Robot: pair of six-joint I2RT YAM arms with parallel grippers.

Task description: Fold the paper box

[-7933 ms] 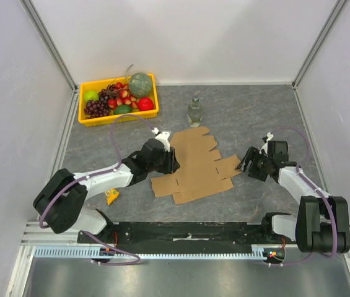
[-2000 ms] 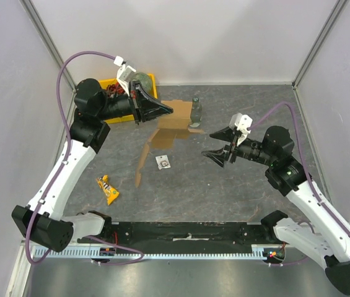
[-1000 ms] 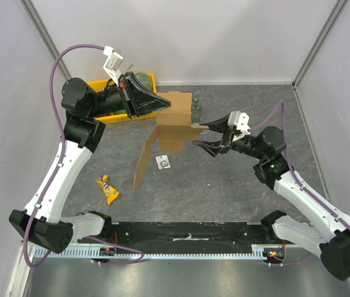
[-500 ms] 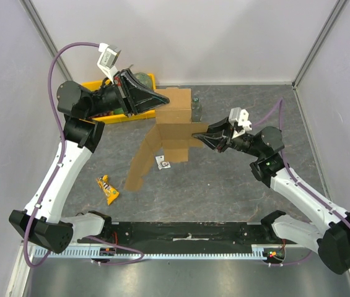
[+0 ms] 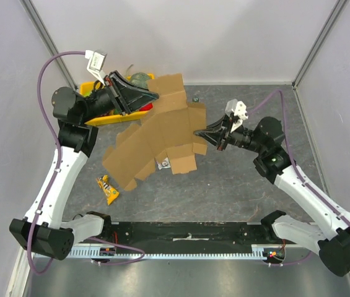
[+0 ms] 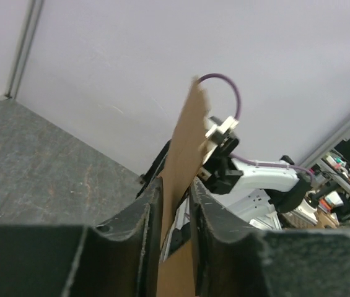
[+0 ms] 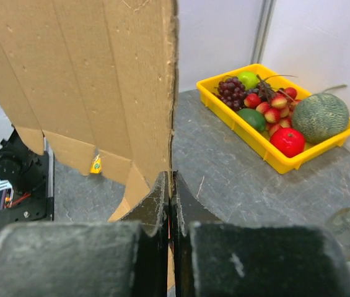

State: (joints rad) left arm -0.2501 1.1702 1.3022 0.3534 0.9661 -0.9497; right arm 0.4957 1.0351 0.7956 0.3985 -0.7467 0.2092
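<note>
The paper box (image 5: 156, 133) is a flat brown die-cut cardboard sheet with flaps, held up in the air over the table. My right gripper (image 5: 201, 133) is shut on the sheet's right edge. In the right wrist view its fingers (image 7: 170, 176) pinch the edge of the paper box (image 7: 88, 74), which rises above them. My left gripper (image 5: 150, 98) is at the sheet's upper left part. In the left wrist view the paper box (image 6: 184, 142) stands edge-on between the left gripper (image 6: 176, 185), whose jaws are slightly apart, with a gap beside the card.
A yellow tray (image 5: 88, 88) of fruit sits at the back left, partly behind the left arm; it is also the yellow tray (image 7: 280, 158). A clear bottle (image 5: 195, 98) stands behind the sheet. A yellow snack packet (image 5: 107, 189) and a small white item (image 5: 164, 163) lie on the table.
The right gripper has shut on the sheet's right edge. The left jaws have parted a little. The sheet has swung out flatter and spread toward the left.
</note>
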